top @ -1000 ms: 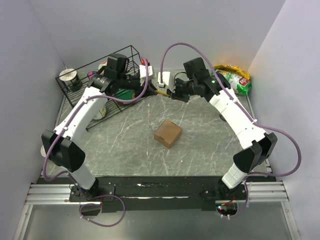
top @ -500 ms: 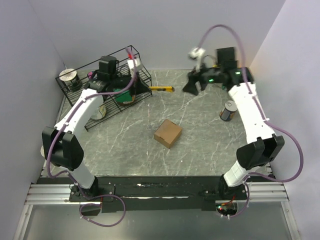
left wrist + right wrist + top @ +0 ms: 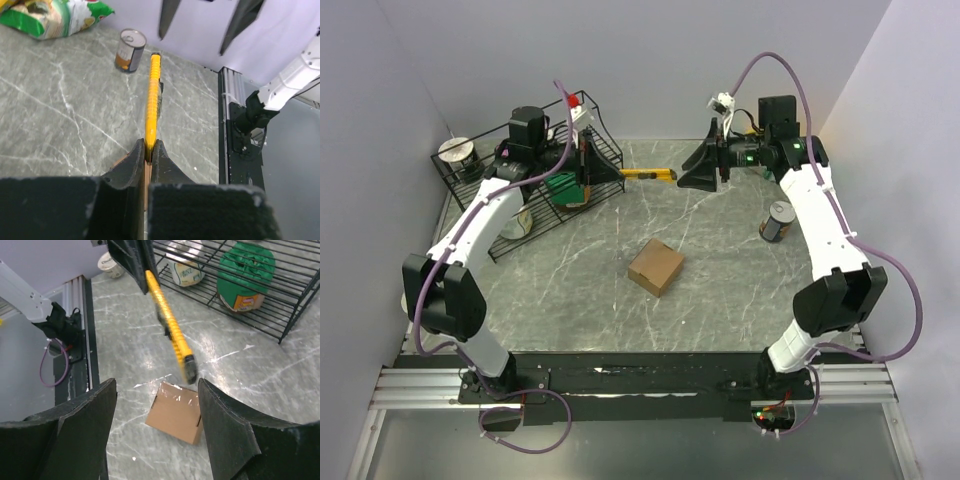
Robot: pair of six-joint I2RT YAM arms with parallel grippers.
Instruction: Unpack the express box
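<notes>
Yellow cutter [image 3: 153, 90] sits partly hidden in left gripper [image 3: 148, 148].

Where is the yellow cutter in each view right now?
Top external: yellow cutter, upper centre, sticking out of the left tool.
Left wrist: centre, running upward from that shut tool.
Right wrist: upper centre, slanting toward the express box.
Shared landmark: the left tool clamping its end.
</notes>
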